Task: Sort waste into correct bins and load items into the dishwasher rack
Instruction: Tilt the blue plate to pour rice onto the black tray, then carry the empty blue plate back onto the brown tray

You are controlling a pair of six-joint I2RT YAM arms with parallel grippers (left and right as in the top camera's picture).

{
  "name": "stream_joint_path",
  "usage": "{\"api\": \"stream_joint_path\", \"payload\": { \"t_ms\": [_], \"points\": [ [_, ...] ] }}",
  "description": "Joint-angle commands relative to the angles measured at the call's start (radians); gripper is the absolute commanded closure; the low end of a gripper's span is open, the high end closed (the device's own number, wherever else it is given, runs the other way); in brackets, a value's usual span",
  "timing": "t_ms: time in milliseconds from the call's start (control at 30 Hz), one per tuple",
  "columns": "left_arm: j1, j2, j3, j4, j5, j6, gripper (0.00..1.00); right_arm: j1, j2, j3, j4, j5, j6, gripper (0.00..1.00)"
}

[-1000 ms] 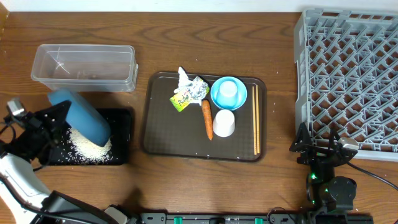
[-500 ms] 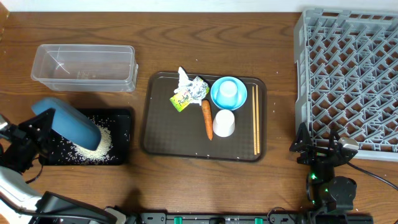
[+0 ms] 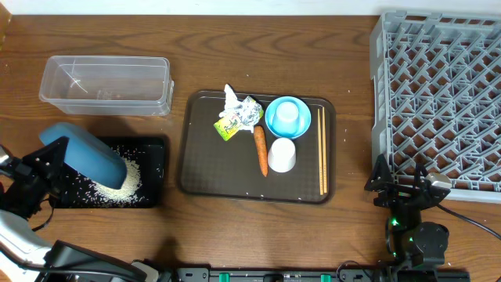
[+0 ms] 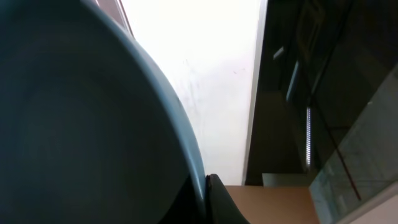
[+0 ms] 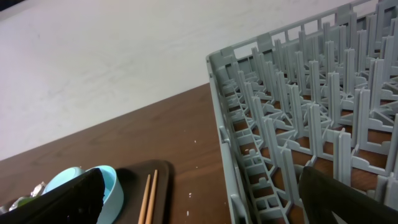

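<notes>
blue takes up most of the left wrist view, where the wide blue bowl point(image 4: 81, 124) curves across the lens and one dark finger point(image 4: 219, 202) presses at its rim. from overhead, the left gripper point(image 3: 55, 163) is clamped tight on that rim and holds the bowl tipped steeply on its side. right under the bowl's lower edge, a heap of loose white rice grains point(image 3: 117, 182) lies in the shallow black tray point(image 3: 160, 168), with stray grains scattered round the heap. past the black tray, farther out from the gripper, stands the clear tub point(image 3: 106, 82) (whether anything lies in it i cannot tell).

well off to this gripper's right, the brown serving tray point(image 3: 203, 180) carries the rest. the crumpled wrapper point(image 3: 239, 113) comes first, with the carrot point(image 3: 260, 149) just beside it. the white cup point(image 3: 282, 155) is close against the carrot. behind the white cup is the small light-blue bowl point(image 3: 272, 124), with the pale-blue cup point(image 3: 288, 114) sitting inside it. the wooden chopsticks point(image 3: 322, 149) lie along the tray's right side.

the right gripper point(image 3: 401, 182) has its jaws spread wide with nothing between them. it hangs well above the wooden table point(image 3: 352, 70). the near corner of the grey dishwasher rack point(image 3: 438, 94) is just ahead of it and to its right. in its own wrist view the rack's wall rises close in front, and the chopsticks and small bowl show ahead to its left.
</notes>
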Motion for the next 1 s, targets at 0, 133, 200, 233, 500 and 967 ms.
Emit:
{"api": "stream_joint_path", "payload": {
  "t_ms": [0,133,200,233,500,967],
  "points": [
    [-0.003,-0.002,0.002,-0.029,0.038,0.018,0.94,0.008,-0.005,-0.002,-0.004,0.007,0.005,0.01],
    [-0.029,-0.035,0.002,-0.039,0.038,0.032,0.94,0.008,-0.005,-0.002,-0.004,0.007,0.005,0.01],
    [-0.053,-0.069,0.002,-0.040,0.037,0.034,0.94,0.008,-0.005,-0.002,-0.004,0.007,0.005,0.01],
    [-0.072,-0.095,0.002,-0.040,0.037,0.045,0.94,0.008,-0.005,-0.002,-0.004,0.007,0.005,0.01],
    [-0.350,-0.342,0.002,-0.044,-0.227,0.021,0.94,0.008,-0.005,-0.002,-0.004,0.007,0.005,0.01],
    [-1.211,-0.490,0.002,-0.013,-1.002,-0.018,0.94,0.008,-0.005,-0.002,-0.004,0.007,0.005,0.01]
  ]
}}
